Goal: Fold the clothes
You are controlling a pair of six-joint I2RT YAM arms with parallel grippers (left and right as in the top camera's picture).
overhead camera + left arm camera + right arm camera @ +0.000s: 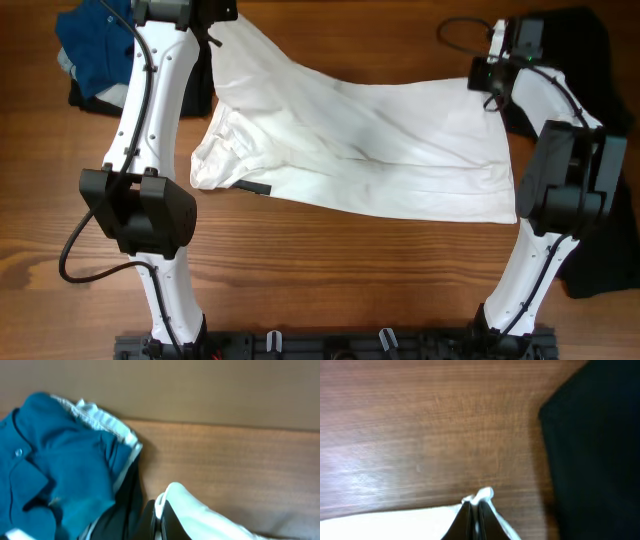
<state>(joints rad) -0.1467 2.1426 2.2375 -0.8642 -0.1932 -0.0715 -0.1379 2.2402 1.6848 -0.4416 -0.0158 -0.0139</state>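
A white garment (370, 145) lies spread across the middle of the wooden table, with a dark tab at its lower left edge. My left gripper (215, 25) is shut on its far left corner, and the pinched white cloth (172, 497) shows between the jaws (159, 519) in the left wrist view. My right gripper (490, 80) is shut on its far right corner. A tuft of white cloth (484, 494) pokes out above the closed jaws (477, 507) in the right wrist view.
A pile with a blue shirt (95, 40) over dark and striped clothes lies at the far left, also in the left wrist view (55, 465). Dark clothes (600, 130) lie along the right side, also in the right wrist view (595, 450).
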